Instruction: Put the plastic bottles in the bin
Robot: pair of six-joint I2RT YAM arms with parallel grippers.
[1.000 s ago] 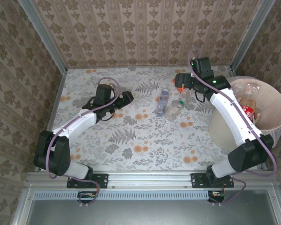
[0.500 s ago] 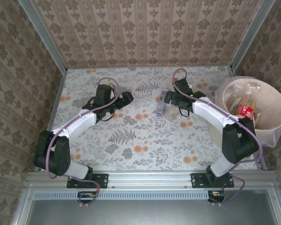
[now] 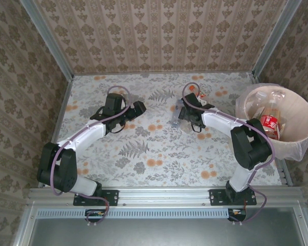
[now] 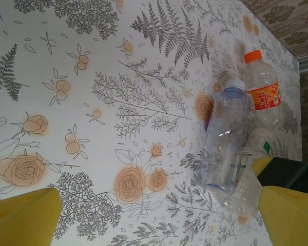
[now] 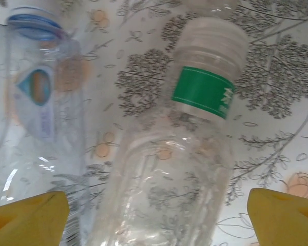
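Note:
Three plastic bottles lie together in the middle of the table. In the right wrist view a clear bottle with a green band [image 5: 195, 154] and white cap lies between my yellow fingertips [image 5: 285, 215], a gap on each side. Beside it lies a bottle with a blue cap [image 5: 36, 118]. My right gripper [image 3: 187, 110] stands open and low over this pair. The left wrist view adds an orange-labelled bottle [image 4: 262, 92] next to the blue-capped one [image 4: 226, 138]. My left gripper [image 3: 138, 107] is open, well left of them. The bin [image 3: 297, 110] stands far right and holds several bottles [image 3: 269, 125].
The table carries a flowered cloth [image 3: 143, 148]. Patterned walls close in the back and both sides. The bin stands at the table's right edge, by a metal corner post [image 3: 267, 43]. Bare cloth stretches between the bottles and my arms' bases.
My right arm has swung left from beside the bin and come down over the bottles on the table. Its jaws have narrowed a little. The left arm has not moved.

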